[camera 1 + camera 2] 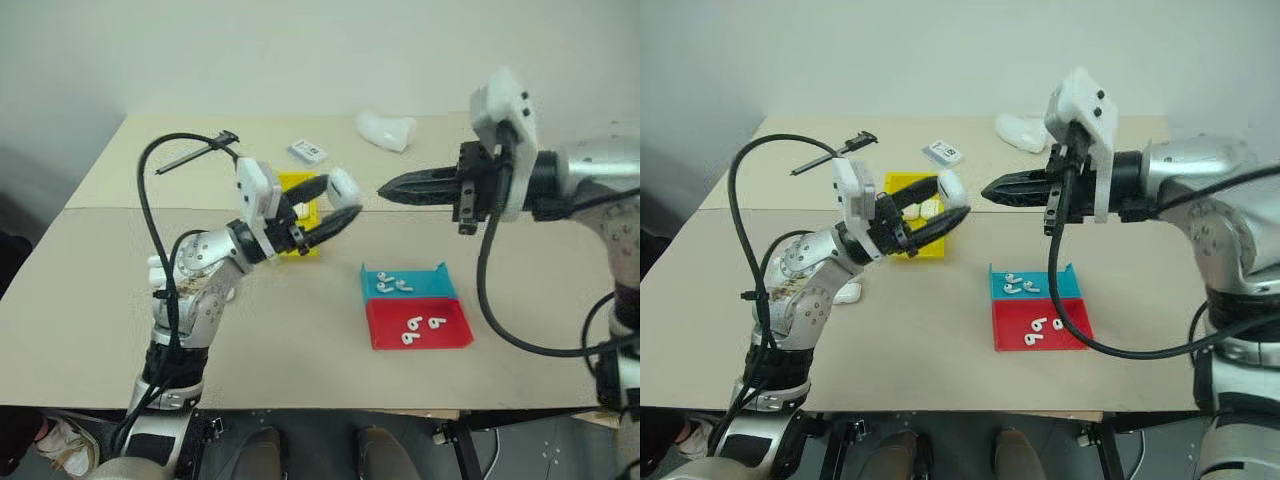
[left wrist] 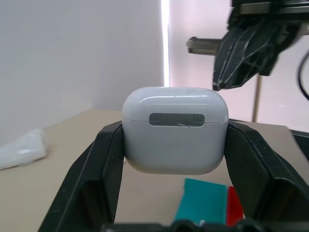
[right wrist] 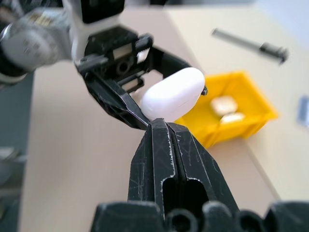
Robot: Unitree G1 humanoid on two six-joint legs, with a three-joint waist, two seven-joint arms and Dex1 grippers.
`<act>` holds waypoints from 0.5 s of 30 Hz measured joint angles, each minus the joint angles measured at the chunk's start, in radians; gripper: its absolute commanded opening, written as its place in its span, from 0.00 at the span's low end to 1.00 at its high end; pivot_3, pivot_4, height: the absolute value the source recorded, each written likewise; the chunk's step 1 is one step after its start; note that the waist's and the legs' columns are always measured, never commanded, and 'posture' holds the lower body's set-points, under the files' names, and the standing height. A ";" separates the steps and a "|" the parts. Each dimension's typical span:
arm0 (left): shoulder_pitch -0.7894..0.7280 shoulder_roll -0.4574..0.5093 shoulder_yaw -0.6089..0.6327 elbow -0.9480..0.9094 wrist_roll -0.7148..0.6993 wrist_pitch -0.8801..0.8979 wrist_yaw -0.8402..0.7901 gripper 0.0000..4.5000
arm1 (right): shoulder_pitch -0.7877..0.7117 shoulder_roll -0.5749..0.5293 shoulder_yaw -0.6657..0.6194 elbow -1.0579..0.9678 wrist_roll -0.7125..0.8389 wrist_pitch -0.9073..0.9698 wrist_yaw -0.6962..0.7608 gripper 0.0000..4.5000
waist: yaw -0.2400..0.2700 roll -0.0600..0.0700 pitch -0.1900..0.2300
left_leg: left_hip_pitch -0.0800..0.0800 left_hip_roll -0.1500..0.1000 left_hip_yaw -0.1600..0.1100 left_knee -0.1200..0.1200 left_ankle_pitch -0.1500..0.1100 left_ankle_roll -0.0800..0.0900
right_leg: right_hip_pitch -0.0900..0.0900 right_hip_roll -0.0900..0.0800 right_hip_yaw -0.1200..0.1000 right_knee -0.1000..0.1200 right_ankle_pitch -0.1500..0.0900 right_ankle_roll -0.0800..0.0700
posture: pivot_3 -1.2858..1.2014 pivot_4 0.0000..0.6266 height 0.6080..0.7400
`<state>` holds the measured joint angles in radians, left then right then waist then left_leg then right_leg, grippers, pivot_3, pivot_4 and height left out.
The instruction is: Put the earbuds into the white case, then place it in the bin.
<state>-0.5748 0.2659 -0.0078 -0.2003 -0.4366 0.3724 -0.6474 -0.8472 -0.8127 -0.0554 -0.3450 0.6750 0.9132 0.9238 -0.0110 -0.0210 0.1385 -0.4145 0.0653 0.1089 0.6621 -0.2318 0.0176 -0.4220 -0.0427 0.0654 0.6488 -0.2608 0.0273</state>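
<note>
Silver arms, white wrist housings, black cables, black-fingered tools.

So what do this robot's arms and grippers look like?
Both arms are silver-grey metal with black joints and loose black cables. Each wrist carries a white block-shaped housing. The left gripper and right gripper each have two black fingers, scuffed on the right gripper.

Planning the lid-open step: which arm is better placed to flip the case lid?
Right, probably. Its shut tool points at the white case from close by, while the left tool is clamping that closed case.
</note>
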 measured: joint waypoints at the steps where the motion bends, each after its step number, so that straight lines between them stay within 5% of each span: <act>1: -0.001 -0.014 0.007 0.008 0.033 0.000 0.061 0.62 | 0.040 0.011 -0.005 -0.020 -0.018 -0.019 -0.033 0.01 | 0.003 0.000 0.000 | 0.000 0.000 0.000 0.000 0.000 0.000 | 0.000 0.000 0.000 0.000 0.000 0.000 | 0.52 0.24 1.00; 6: -0.037 -0.061 0.054 0.169 0.226 0.007 0.385 0.62 | 0.270 0.066 0.101 -0.154 -0.188 -0.078 -0.214 0.01 | 0.007 0.000 0.000 | -0.001 -0.001 0.001 0.001 0.001 -0.001 | -0.002 0.000 0.001 0.000 0.001 0.001 | 0.52 0.24 1.00; 12: -0.148 -0.086 0.045 0.384 0.306 -0.031 0.467 0.62 | 0.264 0.136 0.160 -0.203 -0.243 -0.068 -0.310 0.01 | 0.009 0.000 0.000 | -0.001 -0.001 0.002 0.000 0.001 -0.001 | -0.001 0.000 0.000 -0.001 0.001 0.001 | 0.52 0.24 1.00; 15: -0.181 -0.090 0.022 0.491 0.330 -0.079 0.452 0.84 | 0.264 0.143 0.160 -0.216 -0.240 -0.053 -0.322 0.00 | 0.011 0.000 0.000 | -0.001 -0.001 0.003 0.000 0.001 -0.001 | -0.001 0.000 0.000 -0.001 0.001 0.001 | 0.52 0.24 1.00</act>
<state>-0.7563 0.1759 0.0147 0.2905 -0.1067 0.2930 -0.1955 -0.5837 -0.6700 0.1049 -0.5614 0.4354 0.8606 0.6014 0.0001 -0.0214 0.1381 -0.4158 0.0642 0.1123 0.6625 -0.2311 0.0167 -0.4231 -0.0427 0.0650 0.6474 -0.2600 0.0284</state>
